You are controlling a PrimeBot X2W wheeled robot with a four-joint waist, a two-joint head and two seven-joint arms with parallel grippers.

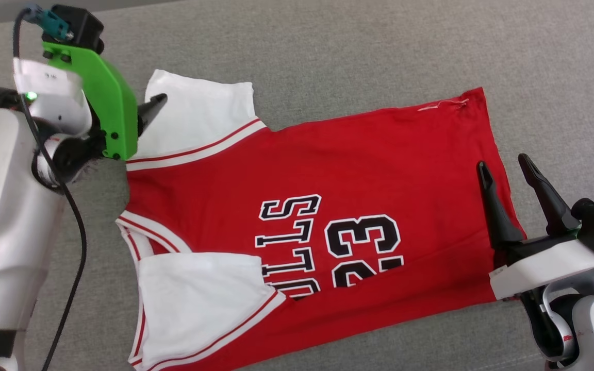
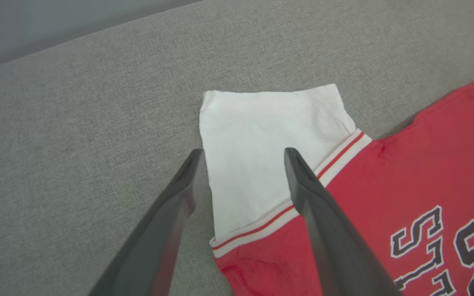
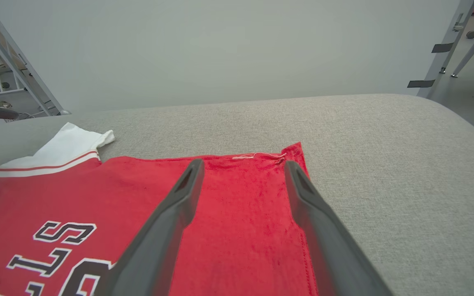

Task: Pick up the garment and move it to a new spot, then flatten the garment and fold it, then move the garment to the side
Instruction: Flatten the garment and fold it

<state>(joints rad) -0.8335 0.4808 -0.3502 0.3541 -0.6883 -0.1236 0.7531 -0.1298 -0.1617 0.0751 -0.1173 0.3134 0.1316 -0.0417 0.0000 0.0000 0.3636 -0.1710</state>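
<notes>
The garment [image 1: 328, 170] is a red T-shirt with white sleeves and black-and-white lettering, lying spread out on the grey cloth surface [image 1: 379, 51]. Its collar points left and its hem points right. The near sleeve [image 1: 199, 299] is folded inward over the chest and covers part of the lettering. The far sleeve [image 2: 261, 135] lies flat. My left gripper [image 2: 244, 153] hovers open above that far sleeve, with one finger over the sleeve's outer edge and the other above the striped trim. My right gripper [image 1: 503, 167] stands open over the hem's edge [image 3: 257, 197], holding nothing.
The grey padded surface [image 3: 385, 164] stretches beyond the garment on all sides and curves down at its far right end. A pale wall rises behind it. Metal frame legs [image 3: 442, 45] stand on the floor past the right end. A black cable [image 1: 72, 216] hangs along my left arm.
</notes>
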